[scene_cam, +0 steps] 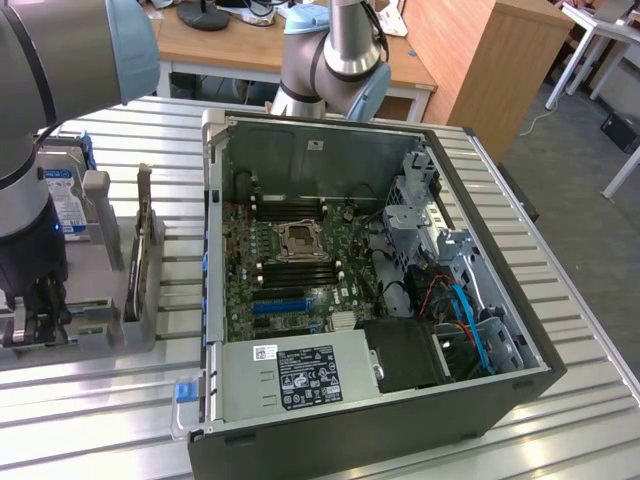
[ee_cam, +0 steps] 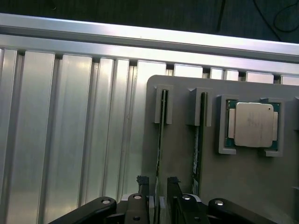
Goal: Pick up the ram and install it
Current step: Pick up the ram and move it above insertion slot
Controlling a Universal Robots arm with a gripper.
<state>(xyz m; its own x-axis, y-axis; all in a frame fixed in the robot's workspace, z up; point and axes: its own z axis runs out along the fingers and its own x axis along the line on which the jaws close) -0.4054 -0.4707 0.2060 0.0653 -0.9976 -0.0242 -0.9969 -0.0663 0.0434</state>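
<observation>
Fingers [ee_cam: 142, 183] of your gripper [ee_cam: 158, 184] stand only a little apart, one on each side of the ram [ee_cam: 161, 130]. The pick is lined up but not made: you hold nothing, and a sliver of gap shows on both sides of the stick, so I judge nothing is touching it yet. The ram stands on edge in its slot in the grey holder [ee_cam: 182, 154], its far end seated in a notched post. Nothing about it looks lifted.

Just beside it, a second stick [ee_cam: 200, 140] stands parallel in the next slot. You straddle the outer one, nearer the holder's edge, and your jaws are apart from its neighbour. Past that, the CPU chip [ee_cam: 253, 123] lies flat in its own corner pocket, well clear of your fingers. Beyond the holder runs the ribbed table [ee_cam: 70, 140].

From the exterior view, your gripper [scene_cam: 35, 315] hangs low over the holder at that view's left, and the case [scene_cam: 330, 455] lies open on its side toward the view's right, well apart from you. Inside it, the motherboard [scene_cam: 255, 250] faces up, with dark memory slots [scene_cam: 295, 272] flanking the socket. I can make out no green stick seated in them.

So, by my reading, the approach is done. Closing, lifting, carrying and seating the ram are all left.
</observation>
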